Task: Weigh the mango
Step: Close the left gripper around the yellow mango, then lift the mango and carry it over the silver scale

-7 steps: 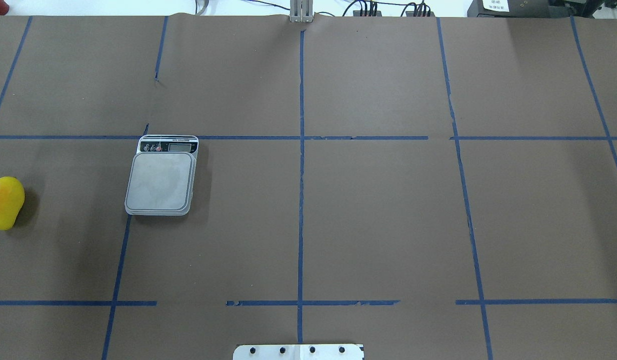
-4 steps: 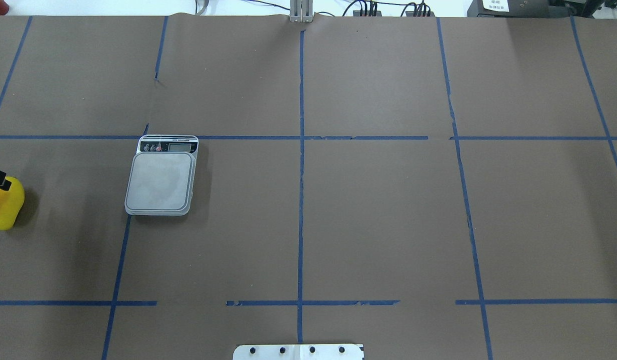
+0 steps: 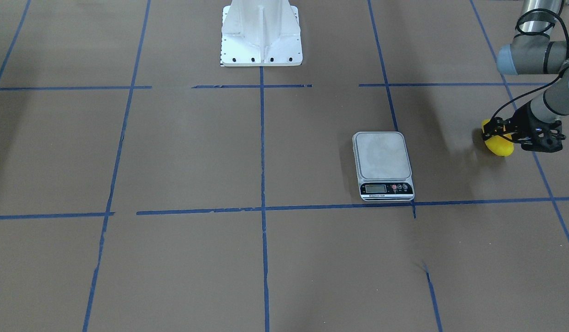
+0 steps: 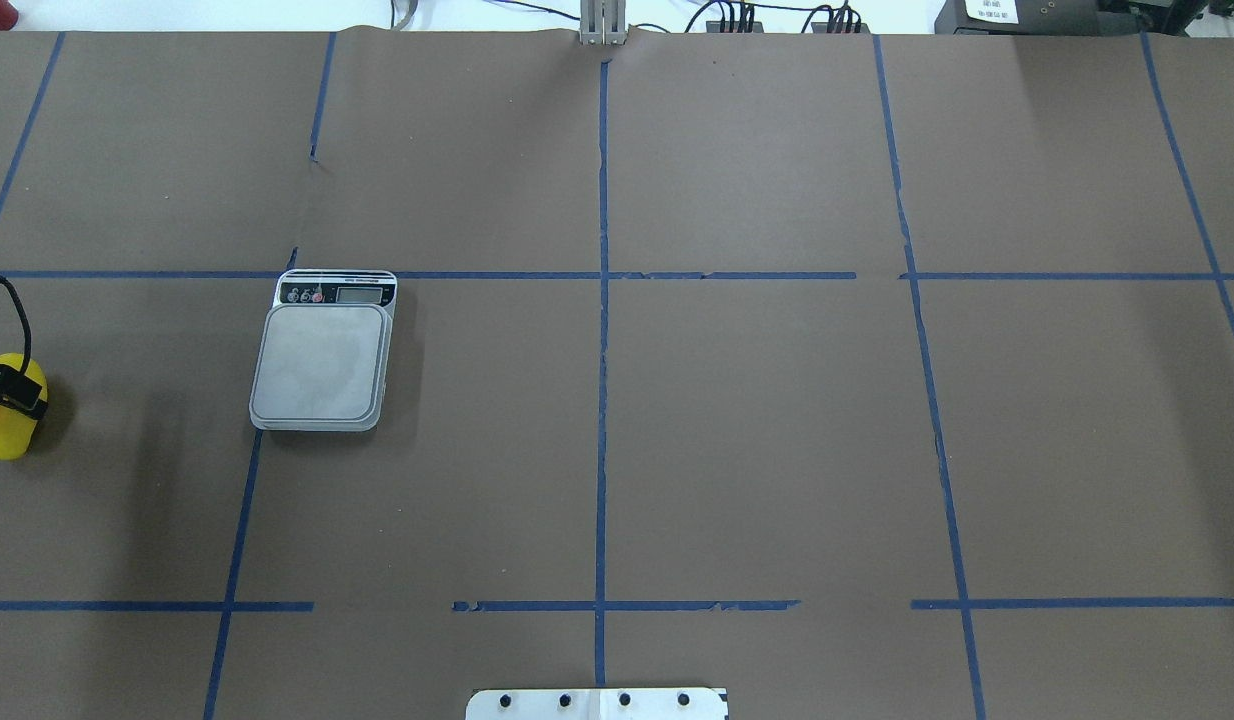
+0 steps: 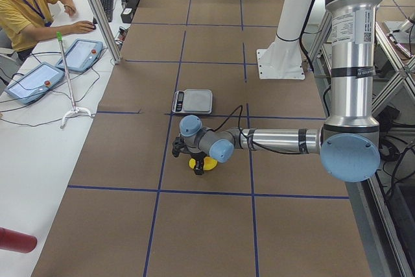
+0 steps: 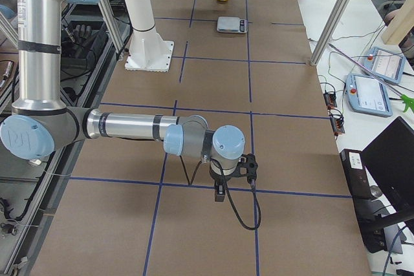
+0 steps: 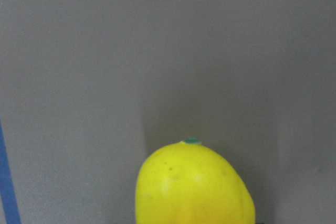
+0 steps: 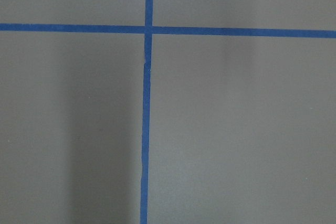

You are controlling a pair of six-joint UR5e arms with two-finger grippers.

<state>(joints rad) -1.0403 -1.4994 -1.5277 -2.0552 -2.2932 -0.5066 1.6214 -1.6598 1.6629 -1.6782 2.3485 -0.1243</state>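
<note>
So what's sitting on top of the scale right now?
Nothing: the scale has a bare grey platform. The mango lies on the table, well off to the scale's side, with the left gripper over it, hiding part of the fruit.

One mango (image 3: 499, 146), one scale (image 3: 382, 165), two robot arms (image 5: 279, 139) (image 6: 129, 126), one operator (image 5: 26, 6), and what look like two tablets (image 5: 31, 82) (image 5: 82, 54).

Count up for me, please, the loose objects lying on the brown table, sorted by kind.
Mango: 1
Scale: 1
Total: 2
</note>
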